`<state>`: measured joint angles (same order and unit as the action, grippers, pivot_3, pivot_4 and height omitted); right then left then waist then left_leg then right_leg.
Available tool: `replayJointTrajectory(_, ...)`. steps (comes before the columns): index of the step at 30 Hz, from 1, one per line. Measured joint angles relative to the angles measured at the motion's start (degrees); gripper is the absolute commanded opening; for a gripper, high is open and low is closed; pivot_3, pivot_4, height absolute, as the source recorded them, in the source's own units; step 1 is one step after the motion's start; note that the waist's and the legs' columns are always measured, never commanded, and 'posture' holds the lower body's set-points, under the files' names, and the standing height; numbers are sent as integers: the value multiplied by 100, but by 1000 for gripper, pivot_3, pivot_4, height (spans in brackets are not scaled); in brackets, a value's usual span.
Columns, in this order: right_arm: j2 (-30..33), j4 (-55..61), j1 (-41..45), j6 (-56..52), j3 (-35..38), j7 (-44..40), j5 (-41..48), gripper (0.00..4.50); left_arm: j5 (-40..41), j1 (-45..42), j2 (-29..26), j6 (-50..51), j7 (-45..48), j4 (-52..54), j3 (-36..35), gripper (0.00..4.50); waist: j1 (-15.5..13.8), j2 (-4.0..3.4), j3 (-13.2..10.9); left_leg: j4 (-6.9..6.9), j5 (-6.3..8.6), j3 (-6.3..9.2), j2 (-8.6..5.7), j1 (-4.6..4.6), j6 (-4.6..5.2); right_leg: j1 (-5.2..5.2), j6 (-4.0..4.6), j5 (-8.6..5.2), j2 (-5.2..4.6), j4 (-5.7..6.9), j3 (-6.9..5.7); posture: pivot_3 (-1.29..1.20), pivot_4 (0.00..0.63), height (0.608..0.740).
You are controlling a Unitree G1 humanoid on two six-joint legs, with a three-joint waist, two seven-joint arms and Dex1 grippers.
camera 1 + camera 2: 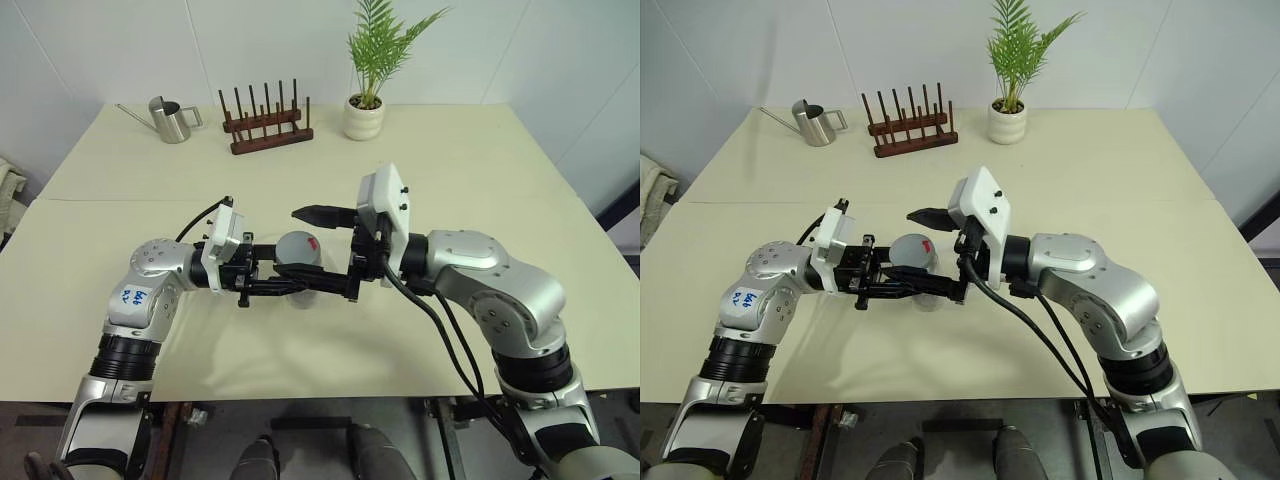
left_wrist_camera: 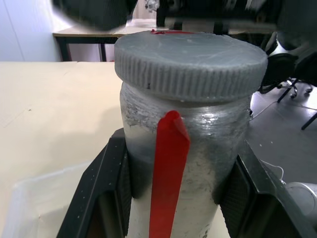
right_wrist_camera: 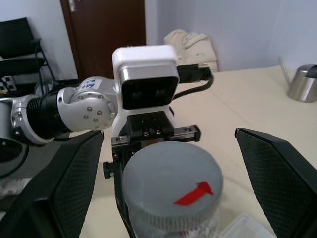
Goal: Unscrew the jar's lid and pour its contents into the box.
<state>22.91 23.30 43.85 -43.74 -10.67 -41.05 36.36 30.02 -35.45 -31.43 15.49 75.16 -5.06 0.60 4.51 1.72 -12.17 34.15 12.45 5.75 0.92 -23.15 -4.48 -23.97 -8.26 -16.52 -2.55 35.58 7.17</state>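
Observation:
My left gripper (image 1: 288,282) is shut on the jar (image 2: 185,163), a small clear cylinder with a red strip down its side, and holds it upright above the table. The grey lid (image 3: 171,183), marked with a red streak, sits on the jar. My right gripper (image 1: 298,250) is open. Its fingers (image 3: 277,178) stand wide on either side of the lid without touching it. The clear box (image 2: 29,198) lies on the table just below the jar. The jar's wall is cloudy, so I cannot make out the contents.
A steel watering can (image 1: 172,120), a wooden peg rack (image 1: 265,125) and a potted plant (image 1: 365,100) stand along the table's far side. The table's near edge (image 1: 300,398) runs just below the arms.

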Motion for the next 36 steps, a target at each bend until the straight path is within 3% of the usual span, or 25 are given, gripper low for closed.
replayJointTrajectory(22, -282, -1176, 548, 570, -400, -940, -653, 4470, -86, -4, 154, -67, 2, -1, 99, 1877, 8, -1, 0, 1, 0, 4, 0, 0, -1, -2, 1, 0, 0, 8, -5, 0, 150, 740)
replayJointTrajectory(36, -1, -969, 450, 585, -306, -991, -779, 4470, -97, -4, 163, -15, -66, 2, 97, 1877, 6, -1, 0, 1, 0, 5, 0, 0, -1, -3, 1, 0, 0, 8, -5, 0, 150, 740)
